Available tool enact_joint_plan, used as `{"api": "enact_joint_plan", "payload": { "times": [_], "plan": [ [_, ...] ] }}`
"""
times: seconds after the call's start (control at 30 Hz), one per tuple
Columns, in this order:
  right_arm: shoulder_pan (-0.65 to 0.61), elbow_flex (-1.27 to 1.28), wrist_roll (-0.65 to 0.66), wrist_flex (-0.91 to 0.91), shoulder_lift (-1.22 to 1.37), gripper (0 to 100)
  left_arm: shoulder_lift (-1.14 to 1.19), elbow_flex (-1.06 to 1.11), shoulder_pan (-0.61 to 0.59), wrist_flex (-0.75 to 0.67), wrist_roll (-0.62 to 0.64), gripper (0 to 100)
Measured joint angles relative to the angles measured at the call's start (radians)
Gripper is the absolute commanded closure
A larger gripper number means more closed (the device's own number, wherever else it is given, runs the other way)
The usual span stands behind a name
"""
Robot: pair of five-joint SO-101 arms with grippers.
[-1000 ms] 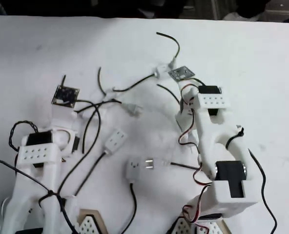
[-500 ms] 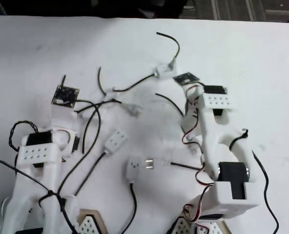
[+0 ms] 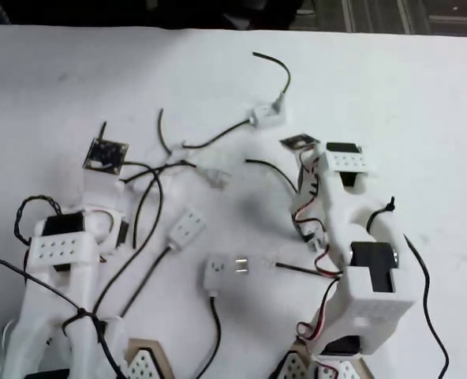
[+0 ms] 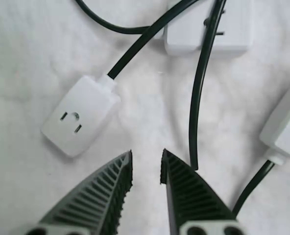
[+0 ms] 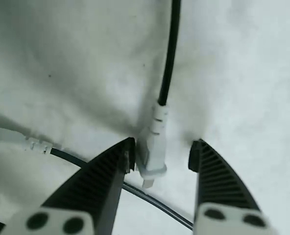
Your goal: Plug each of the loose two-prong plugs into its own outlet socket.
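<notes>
White table (image 3: 423,95), black cords all over it. Left arm (image 3: 58,249) sits at the front left corner. Left gripper (image 4: 146,164) is low over the cloth, jaws narrow with a slim gap and nothing between them. White socket (image 4: 79,117) lies face up just past the fingertips and off to one side. Black cord (image 4: 198,98) runs down beside one finger.

Mid-table in the high view: middle socket (image 3: 188,225) on its cord, then front socket (image 3: 217,273) with loose plug (image 3: 241,266) just beside it; cannot tell if the prongs are in. Second plug (image 3: 216,178) lies farther back among the cords. Far socket (image 3: 267,116) sits toward the back.

Right arm (image 3: 348,205) stretches from the front edge toward the middle of the table. Right gripper (image 5: 162,149) has its jaws wide, straddling white plug (image 5: 152,149) on the table. One finger is just beside the plug, the other apart from it, so not clamped. Plug cord (image 5: 170,49) leads away from the gripper.
</notes>
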Motion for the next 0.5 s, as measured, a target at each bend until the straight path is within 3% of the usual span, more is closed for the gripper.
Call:
{"api": "enact_joint_plan", "payload": {
  "times": [0.13,0.33,0.5],
  "plan": [
    [-0.002,-0.005,0.000,0.000,0.003,84.0,0.000,0.000,0.000,0.000,0.000,89],
    [-0.029,-0.005,0.000,-0.006,0.005,98.2,0.000,0.000,0.000,0.000,0.000,89],
    [-0.055,-0.005,0.000,-0.006,0.005,98.2,0.000,0.000,0.000,0.000,0.000,89]
  ]
}}
